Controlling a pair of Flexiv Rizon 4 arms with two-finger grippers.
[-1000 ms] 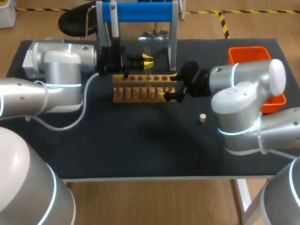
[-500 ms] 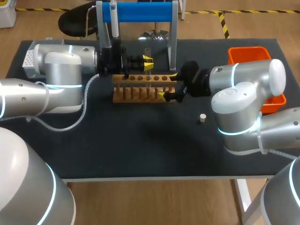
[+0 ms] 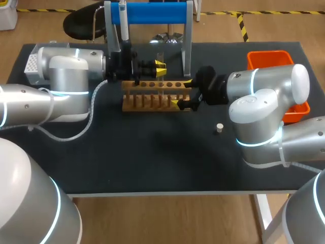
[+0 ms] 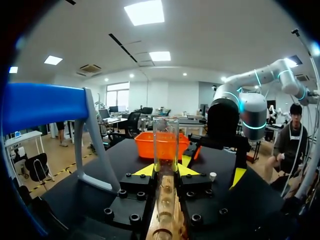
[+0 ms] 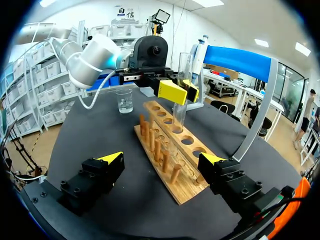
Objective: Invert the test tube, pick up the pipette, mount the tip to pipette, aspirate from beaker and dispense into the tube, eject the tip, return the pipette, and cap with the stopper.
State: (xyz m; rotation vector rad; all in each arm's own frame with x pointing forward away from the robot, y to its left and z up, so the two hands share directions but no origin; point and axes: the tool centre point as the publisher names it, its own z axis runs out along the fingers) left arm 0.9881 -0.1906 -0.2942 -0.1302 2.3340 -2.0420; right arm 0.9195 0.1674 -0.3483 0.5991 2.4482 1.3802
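Left tool [image 4: 166, 170] was clamped on the tube [image 4: 166, 142], holding it upright, mouth up, over the rack [image 3: 152, 99] at the table's far middle. Right tool [image 3: 183, 92] stood wide open astride the rack's right end, gripping nothing. The inverting step seemed nearly done. The next move called for seating the tube in a hole, then letting go.

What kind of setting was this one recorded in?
Probably a robotics lab bench set up for chemistry-style handling: on the table stand a wooden rack, a glass test tube and a beaker, and a pipette hangs on a blue stand.
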